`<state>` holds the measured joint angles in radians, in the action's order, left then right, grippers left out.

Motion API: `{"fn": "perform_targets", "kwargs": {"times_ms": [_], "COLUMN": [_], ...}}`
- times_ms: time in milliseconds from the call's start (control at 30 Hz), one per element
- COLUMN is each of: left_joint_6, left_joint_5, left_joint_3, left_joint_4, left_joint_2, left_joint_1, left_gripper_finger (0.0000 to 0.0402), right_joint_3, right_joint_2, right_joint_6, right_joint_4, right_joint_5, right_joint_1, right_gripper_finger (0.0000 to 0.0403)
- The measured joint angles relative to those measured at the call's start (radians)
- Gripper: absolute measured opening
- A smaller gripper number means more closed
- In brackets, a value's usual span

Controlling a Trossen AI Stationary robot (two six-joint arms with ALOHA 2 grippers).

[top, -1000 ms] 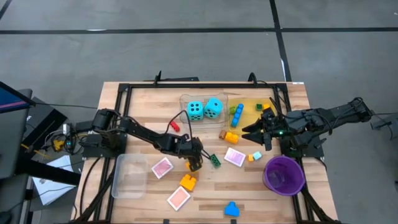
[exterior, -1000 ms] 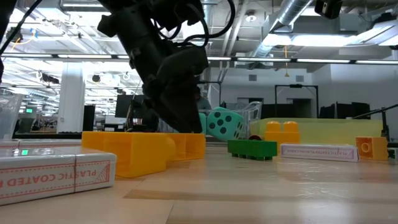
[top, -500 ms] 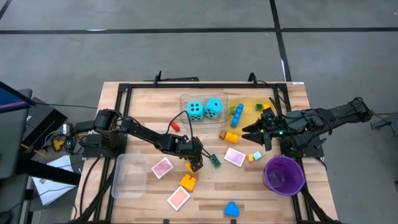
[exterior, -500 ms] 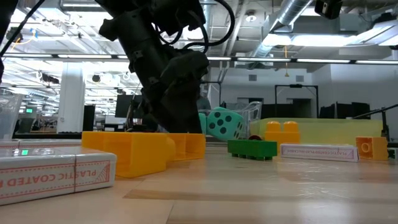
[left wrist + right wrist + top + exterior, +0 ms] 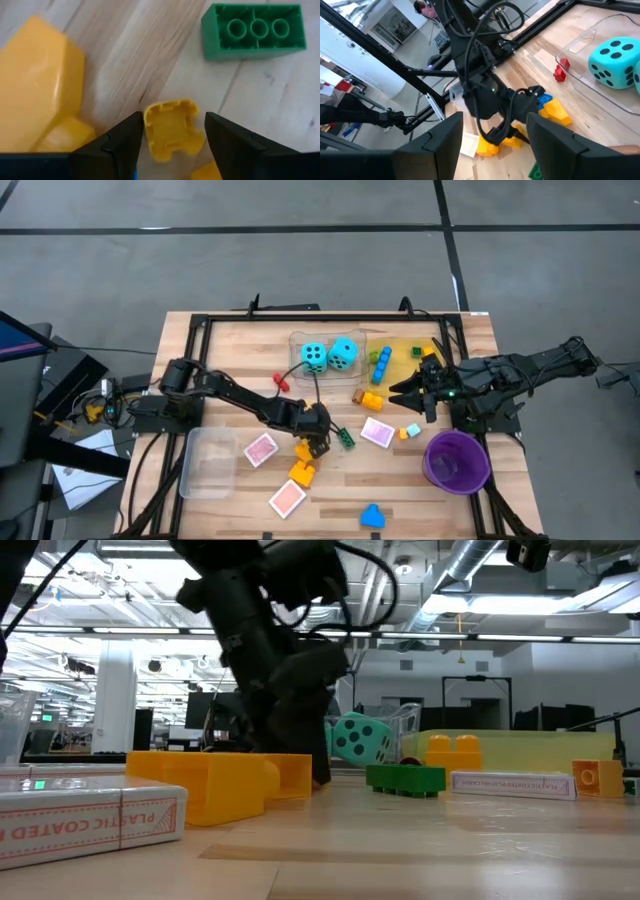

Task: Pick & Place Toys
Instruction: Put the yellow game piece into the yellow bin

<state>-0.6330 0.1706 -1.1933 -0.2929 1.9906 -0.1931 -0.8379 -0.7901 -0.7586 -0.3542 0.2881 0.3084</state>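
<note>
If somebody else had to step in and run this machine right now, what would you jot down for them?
Left gripper: open, low over the table middle, fingers either side of a small yellow plastic brick; nothing lifted.
Right gripper: open, empty, waiting by the yellow rectangular tray.
Done: two turquoise foam dice sit in the clear tray.
Left: green brick, large yellow brick, pink-backed card packs, all loose on the table.

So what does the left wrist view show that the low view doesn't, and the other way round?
Only the left wrist view: a small yellow brick lying between the left gripper's open fingers, and the round sockets in the green brick.

Only the low view: a turquoise die, a card pack lying flat, an orange brick, the yellow tray and the room behind the table.

Both: the green brick, the big yellow brick and the wooden table.
</note>
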Motion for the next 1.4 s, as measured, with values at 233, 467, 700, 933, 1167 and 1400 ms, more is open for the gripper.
{"fn": "perform_targets", "kwargs": {"times_ms": [233, 467, 700, 933, 1167, 1400], "left_joint_6": [0.023, 0.023, 0.009, -0.053, -0.164, -0.275], "left_joint_5": [0.031, 0.024, 0.015, 0.024, 0.031, 0.031], "left_joint_3": [-0.091, -0.092, -0.092, -0.087, -0.088, -0.090], "left_joint_4": [-0.042, -0.110, -0.104, -0.091, 0.092, 0.366], "left_joint_2": [0.053, 0.042, 0.039, -0.018, -0.138, -0.209], "left_joint_1": [0.009, 0.021, 0.026, 0.056, 0.094, 0.117], "left_gripper_finger": [0.0203, 0.0141, 0.0129, 0.0129, 0.0129, 0.0129], "right_joint_3": [0.000, 0.000, 0.000, 0.000, 0.000, 0.000], "right_joint_2": [-0.012, -0.016, -0.016, -0.016, -0.016, -0.016], "right_joint_6": [-0.008, -0.009, -0.009, -0.009, 0.015, 0.131], "right_joint_4": [-0.006, -0.005, -0.005, -0.005, -0.006, -0.001], "right_joint_5": [-0.001, -0.001, -0.002, -0.002, -0.002, 0.006], "right_joint_1": [0.000, 0.000, 0.000, 0.000, 0.000, 0.020], "right_gripper_finger": [0.0211, 0.0211, 0.0211, 0.0211, 0.0211, 0.0211]}}
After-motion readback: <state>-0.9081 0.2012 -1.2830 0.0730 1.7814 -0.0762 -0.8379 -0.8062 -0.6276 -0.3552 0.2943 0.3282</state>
